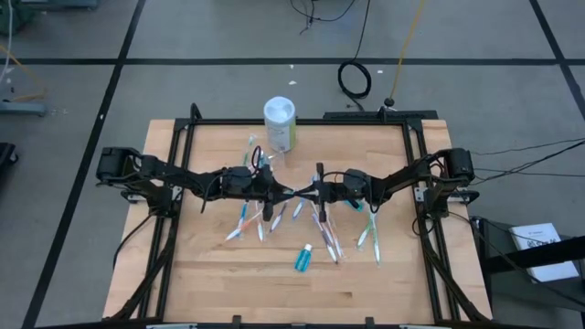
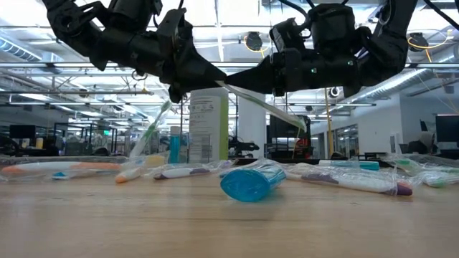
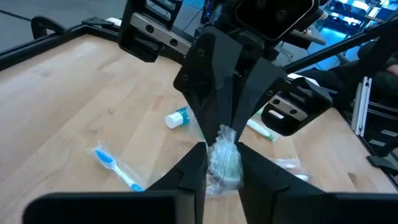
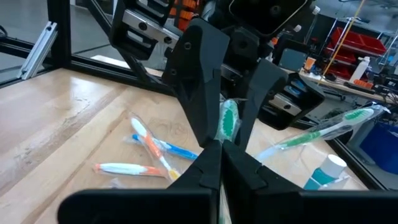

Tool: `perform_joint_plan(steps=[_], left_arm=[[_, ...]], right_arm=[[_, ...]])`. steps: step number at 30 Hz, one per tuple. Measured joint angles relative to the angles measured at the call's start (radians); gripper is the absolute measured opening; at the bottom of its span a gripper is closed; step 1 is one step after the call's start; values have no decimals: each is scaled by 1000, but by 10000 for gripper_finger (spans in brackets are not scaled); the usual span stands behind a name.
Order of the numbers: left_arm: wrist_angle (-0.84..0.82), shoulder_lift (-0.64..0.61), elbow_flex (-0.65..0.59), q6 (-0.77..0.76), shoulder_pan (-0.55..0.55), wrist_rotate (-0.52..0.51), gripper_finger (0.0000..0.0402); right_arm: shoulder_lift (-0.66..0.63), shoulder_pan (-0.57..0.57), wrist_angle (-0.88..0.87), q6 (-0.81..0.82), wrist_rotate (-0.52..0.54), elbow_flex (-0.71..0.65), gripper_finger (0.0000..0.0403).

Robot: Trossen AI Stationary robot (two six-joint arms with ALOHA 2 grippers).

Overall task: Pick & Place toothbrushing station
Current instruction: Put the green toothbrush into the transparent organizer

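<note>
Above the table's middle, my left gripper [image 1: 291, 192] and my right gripper [image 1: 305, 192] meet tip to tip. Both are shut on one clear-wrapped toothbrush with green bristles [image 3: 224, 158], which is lifted off the table. In the low view the brush [image 2: 265, 107] slants down under my right arm. More wrapped toothbrushes [image 1: 245, 219] lie flat on the wood below the arms. A teal toothpaste tube [image 1: 303, 259] lies on its side near the front. My left gripper [image 3: 222, 180] pinches the wrapped bristle end [image 3: 225, 167] between its two fingers, coming about level from the table's left. The brush is clear of the table. My right gripper [image 4: 219, 169] pinches the brush just below its green head [image 4: 226, 134] between shut fingers, level from the table's right. The head sticks out past the fingertips toward my left gripper; the handle runs back under this gripper.
A white-capped canister with a green label [image 1: 280, 123] stands at the far middle, with a wrapped green toothbrush [image 2: 153, 136] leaning beside it. Loose toothbrushes [image 1: 369, 233] spread right of centre. Black frame rails [image 1: 420, 183] border the table.
</note>
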Motion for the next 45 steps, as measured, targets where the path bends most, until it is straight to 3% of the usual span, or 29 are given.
perform_joint_plan(steps=[6, 13, 17, 22, 26, 30, 33, 37, 45], left_arm=[[-6, 0, 0, -1, 0, -3, 52], [-151, -77, 2, -8, 2, -36, 52], [-477, -184, 83, 26, 16, -94, 48], [-972, -249, 321, 70, 31, -239, 53], [-1264, -247, 537, 129, 54, -285, 54], [-1453, -236, 711, 176, 98, -288, 55], [-1506, -238, 779, 164, 151, -289, 55], [-1570, -234, 771, 116, 227, -285, 55], [-1572, -144, 712, 85, 313, -150, 56]], right_arm=[[0, 0, -12, 26, 2, 0, 16], [0, 2, -61, 27, 87, 0, 71], [0, 1, -70, 63, 134, 0, 105], [0, 2, -82, 87, 130, 0, 136], [0, 1, -125, 95, 130, 0, 143], [0, 1, -154, 134, 130, 0, 141], [0, 1, -192, 139, 129, 0, 138], [0, 2, -192, 140, 129, 0, 135], [0, 12, -196, 140, 129, 0, 134]])
